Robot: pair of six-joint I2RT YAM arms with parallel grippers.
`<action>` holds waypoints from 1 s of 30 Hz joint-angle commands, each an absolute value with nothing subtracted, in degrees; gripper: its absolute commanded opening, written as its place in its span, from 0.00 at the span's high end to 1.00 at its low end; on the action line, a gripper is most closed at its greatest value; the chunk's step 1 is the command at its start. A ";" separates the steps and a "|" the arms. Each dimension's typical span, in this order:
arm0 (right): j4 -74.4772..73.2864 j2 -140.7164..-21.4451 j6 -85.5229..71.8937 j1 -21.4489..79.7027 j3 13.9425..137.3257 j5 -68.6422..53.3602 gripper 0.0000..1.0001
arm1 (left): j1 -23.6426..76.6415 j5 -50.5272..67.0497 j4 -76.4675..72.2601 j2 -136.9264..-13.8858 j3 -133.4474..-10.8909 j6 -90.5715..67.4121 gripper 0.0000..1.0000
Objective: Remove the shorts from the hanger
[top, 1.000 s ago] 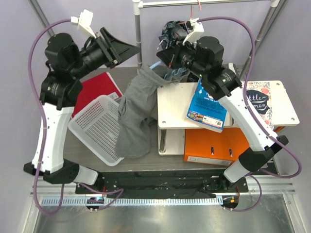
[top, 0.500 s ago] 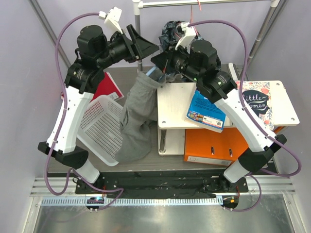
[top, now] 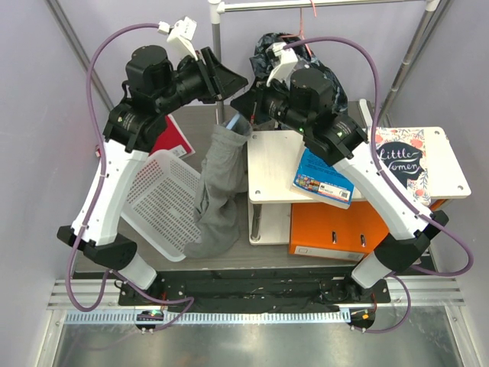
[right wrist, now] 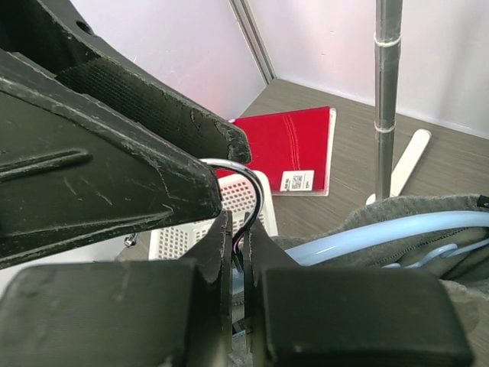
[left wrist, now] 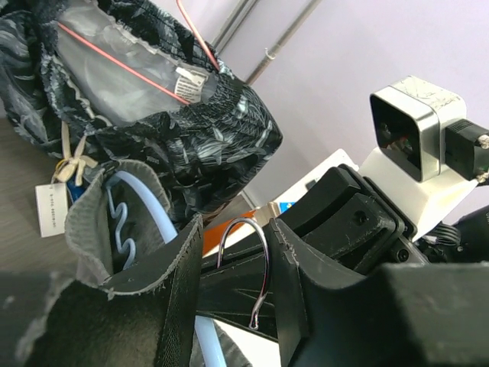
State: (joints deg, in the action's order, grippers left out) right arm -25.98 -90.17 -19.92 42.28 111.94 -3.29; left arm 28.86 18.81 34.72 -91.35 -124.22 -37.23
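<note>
- Here, nearest me, my right gripper [right wrist: 238, 237] is pinched tight on the metal hook [right wrist: 256, 191] of the light-blue hanger [right wrist: 367, 233], which carries the grey garment [top: 221, 183].
- My left gripper [left wrist: 235, 229] stands apart, its jaws straddling that same hook without pressing it.
- Beyond both, the shorts [left wrist: 206, 130] hang on the hanger [left wrist: 114, 58] up by the rail [top: 328, 4]; neither tool touches them.
- I judge them light, soft and floppy. The gathered waistband should bunch and give purchase, so I would take hold there, beside the red wire.
- Against a second ago, my left arm has swung in from the left to meet the right, and the grey garment hangs slightly lower and narrower.
</note>
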 commanded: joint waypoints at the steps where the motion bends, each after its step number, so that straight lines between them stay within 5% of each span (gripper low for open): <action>1: -22.06 -87.89 -21.27 42.98 113.38 -3.78 0.99 | 28.74 14.68 37.79 -88.42 -123.93 -33.14 0.62; 7: -22.94 -87.80 -21.27 43.07 113.82 -1.68 0.99 | 28.83 13.54 40.86 -89.73 -126.03 -32.52 0.66; 10: -24.69 -88.68 -21.01 43.07 116.00 -0.71 0.99 | 28.92 12.84 43.58 -90.09 -127.17 -31.73 0.52; 14: -27.33 -90.08 -20.22 44.03 117.86 2.43 0.99 | 30.32 8.46 47.98 -90.53 -129.81 -29.19 0.47; 21: -31.46 -92.11 -18.98 45.61 120.76 6.50 0.99 | 32.78 1.86 51.32 -90.88 -130.08 -24.79 0.67; 30: -31.99 -93.42 -18.11 47.19 122.60 7.21 0.99 | 36.29 -3.68 54.49 -92.63 -132.62 -21.10 0.77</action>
